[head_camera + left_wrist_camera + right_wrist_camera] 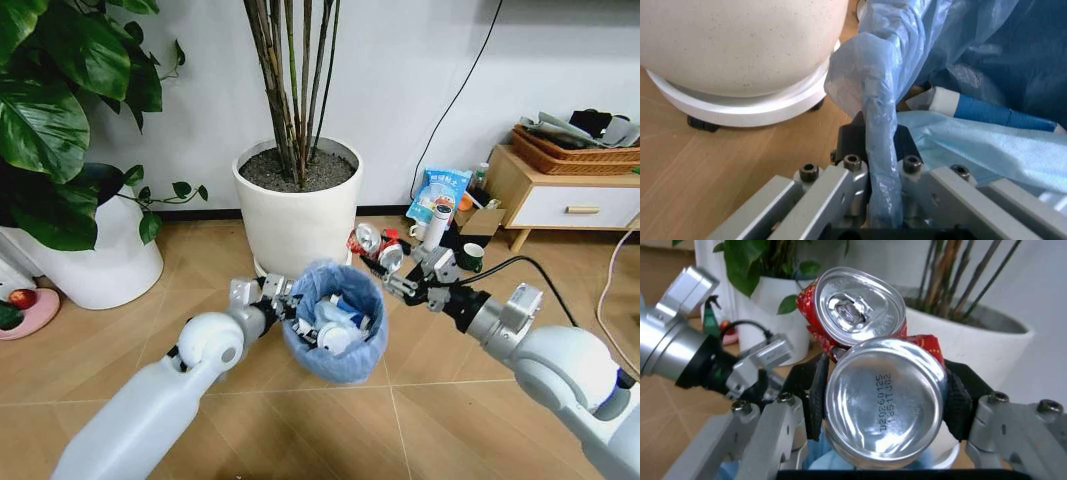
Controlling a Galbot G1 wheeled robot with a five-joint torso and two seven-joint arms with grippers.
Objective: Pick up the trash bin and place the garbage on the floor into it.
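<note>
The trash bin (345,355), lined with a crinkled light-blue bag, hangs above the floor. My left gripper (288,305) is shut on its near-left rim; in the left wrist view the gripper (880,170) pinches the rim and bag (873,100). Inside lie white scraps (335,332) and a blue-white piece (993,114). My right gripper (398,278) is at the bin's right rim, shut on a piece of garbage, a crushed red-and-silver can (383,252). The right wrist view shows the can (870,365) clamped between the gripper's (883,405) black pads (815,390).
A large white plant pot (297,215) stands just behind the bin, another white pot (105,262) at the left. To the right are a blue-white bag (441,192), an upright white bottle (437,226), a cup (470,257), a low wooden cabinet (560,200) and a black cable (540,275).
</note>
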